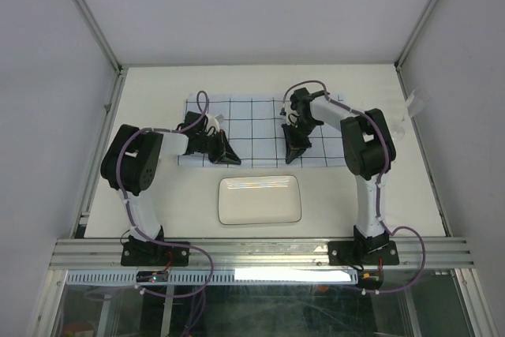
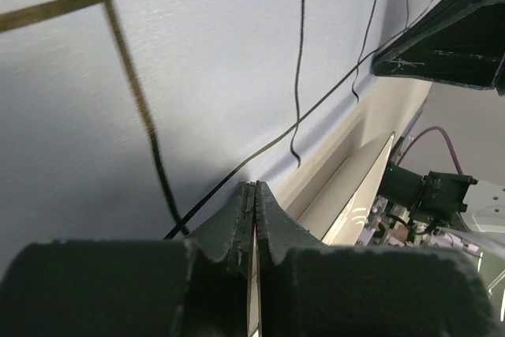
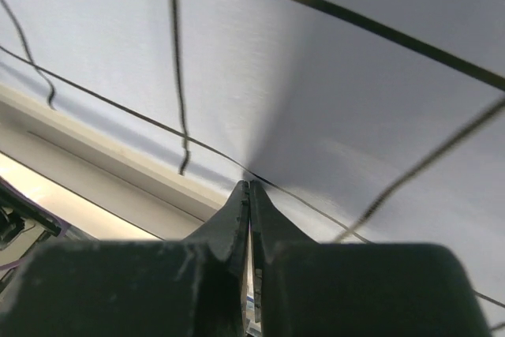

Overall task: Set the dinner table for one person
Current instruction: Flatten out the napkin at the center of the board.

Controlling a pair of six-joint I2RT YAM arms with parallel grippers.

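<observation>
- One desk [image 1: 158,88]: a big, flat, cream-white rectangle with a plain matte top and metal rails along its edges. It fills the middle of the overhead view and carries everything else.
- One cloth [image 1: 252,120]: pale blue with dark grid lines, spread across the far half of the desk. The dark lines run on to its near edge.
- One plate [image 1: 259,200]: white and rectangular with rounded corners. It lies on the bare desk just in front of the cloth, between the two arm bases.
- Two arms: the left arm [image 1: 134,165] and the right arm [image 1: 367,147] both reach in to the cloth's near edge.
- The left fingers [image 1: 225,155] are pressed together on the cloth's near edge, toward its left end.
- The right fingers [image 1: 297,155] are likewise clamped on that edge, further right. The fabric puckers at their tips.
</observation>
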